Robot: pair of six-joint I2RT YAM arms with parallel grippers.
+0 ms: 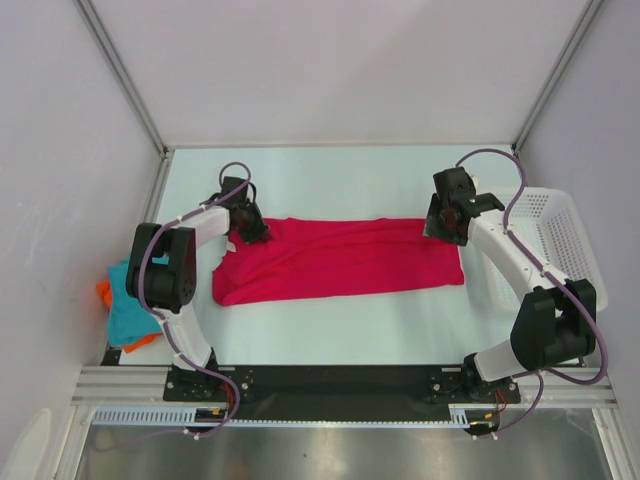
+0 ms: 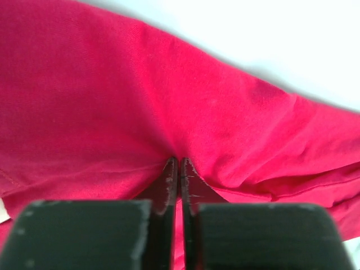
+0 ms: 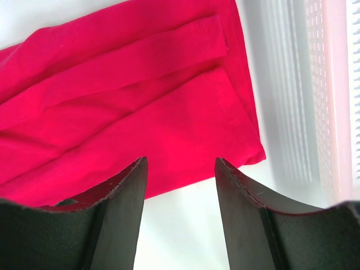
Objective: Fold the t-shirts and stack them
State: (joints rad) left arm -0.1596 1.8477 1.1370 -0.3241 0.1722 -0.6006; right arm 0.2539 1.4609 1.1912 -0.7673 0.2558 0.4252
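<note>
Left wrist view: the left gripper (image 2: 179, 163) pinches a pucker of the crimson shirt (image 2: 112, 101). The right gripper (image 3: 181, 163) hangs with jaws apart over that shirt's right end. The shirt lies banded across the white table (image 1: 330, 335). A teal shirt (image 1: 125, 305) and an orange shirt (image 1: 103, 292) are heaped at its left edge, with a basket (image 1: 560, 235) at the right and pale walls (image 1: 330, 70) around.

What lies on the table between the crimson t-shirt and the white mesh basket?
Nothing: only a narrow strip of bare table separates the crimson t-shirt from the mesh basket, as the right wrist view shows.
</note>
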